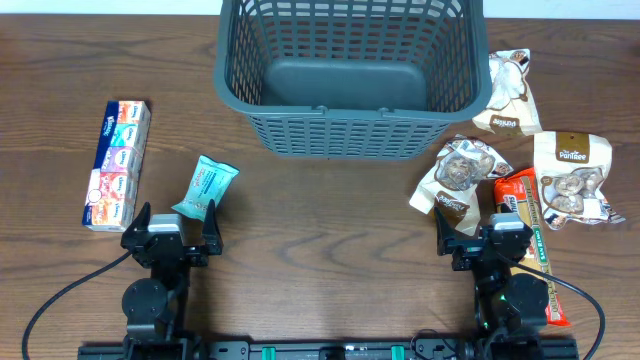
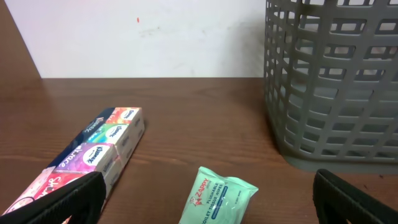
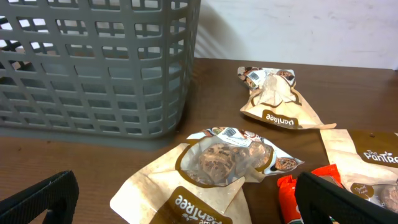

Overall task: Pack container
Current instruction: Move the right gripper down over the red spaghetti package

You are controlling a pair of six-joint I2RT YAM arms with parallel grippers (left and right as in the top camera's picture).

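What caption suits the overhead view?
Empty grey basket, snack pouches at its right; left gripper and right gripper open.

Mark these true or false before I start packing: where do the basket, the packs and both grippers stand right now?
1. Nothing lies in the container yet. True.
2. The teal wipes pack lies on the container's right side. False: it lies on the left, just ahead of the left gripper.
3. Three brown snack pouches lie on the table to the right of the container. True.
4. The tissue multipack is inside the container. False: it lies on the table at the far left.
5. The left gripper and the right gripper are both open and hold nothing. True.
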